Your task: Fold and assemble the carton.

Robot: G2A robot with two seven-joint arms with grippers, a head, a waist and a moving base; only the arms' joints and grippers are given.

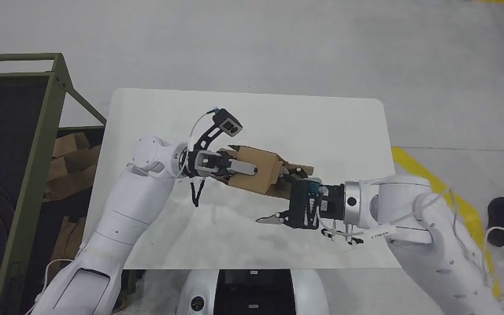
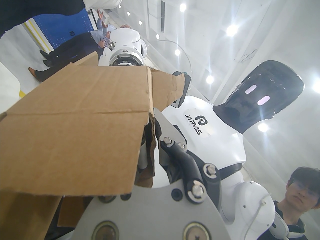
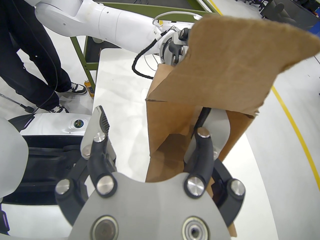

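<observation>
Bench (image 1: 331, 118): white, smooth, rounded corners.
Carton (image 1: 264, 172): brown corrugated board, part-erected, mid-bench between both arms; matte, creased.
Handling: judged light, stiff across panels, pliant at creases, easily crushed or torn; best taken at wall edges near a fold.
Flap (image 3: 232, 61): ragged-edged, at right end.
Left claw (image 1: 249, 168): apparently clamped on left wall.
Right claw (image 1: 280, 201): spread wide, one finger inside right end, gripping nothing.

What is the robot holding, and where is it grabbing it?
The left claw pinches the carton by a side wall at one end. The right claw is open, with one finger inside the other end, gripping nothing.
</observation>
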